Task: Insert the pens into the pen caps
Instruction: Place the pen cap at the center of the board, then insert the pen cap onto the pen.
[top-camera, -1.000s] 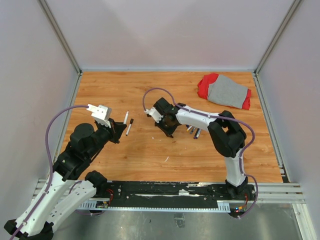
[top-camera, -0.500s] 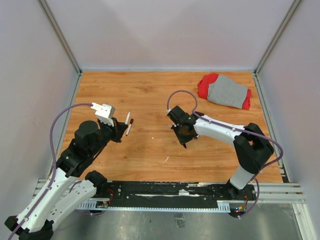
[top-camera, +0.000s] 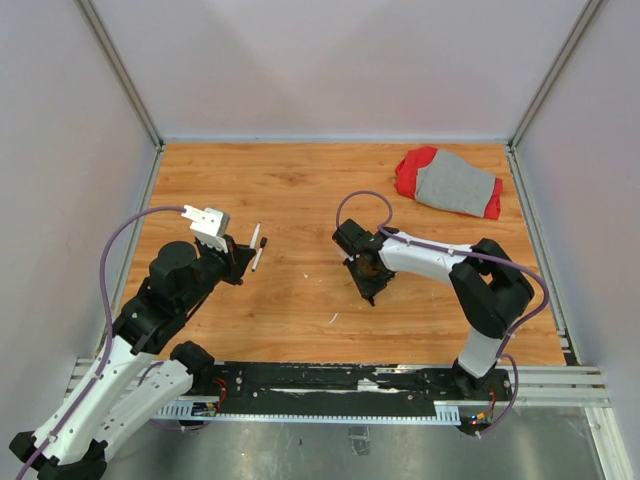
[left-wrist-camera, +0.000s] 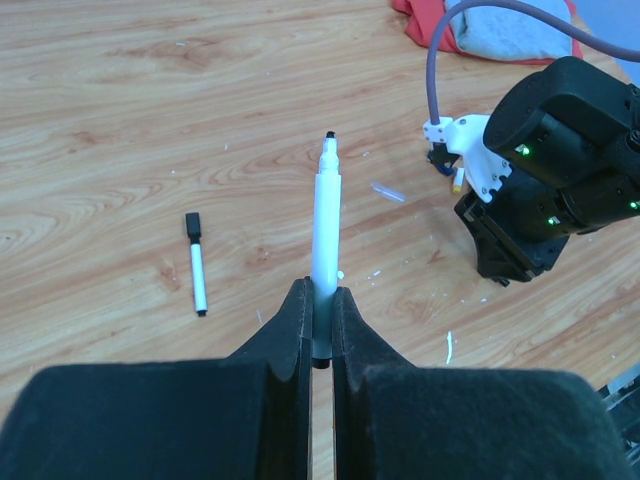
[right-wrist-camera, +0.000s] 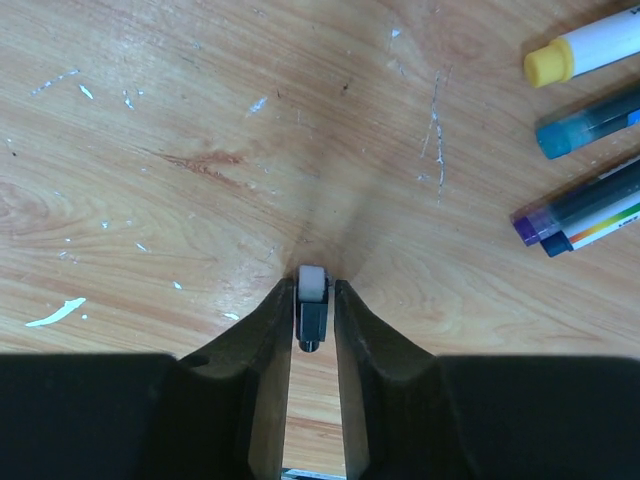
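The left gripper (left-wrist-camera: 320, 305) pinches a white pen (left-wrist-camera: 326, 220) by its base, tip pointing away. The right gripper (right-wrist-camera: 312, 292) sits low on the table (right-wrist-camera: 150, 150) with a pen cap (right-wrist-camera: 311, 305) between its fingers; I cannot tell whether they press it. More pens (right-wrist-camera: 585, 50) lie just beyond.

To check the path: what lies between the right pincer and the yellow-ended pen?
Between right pincer and pen, only bare wood, in the right wrist view.
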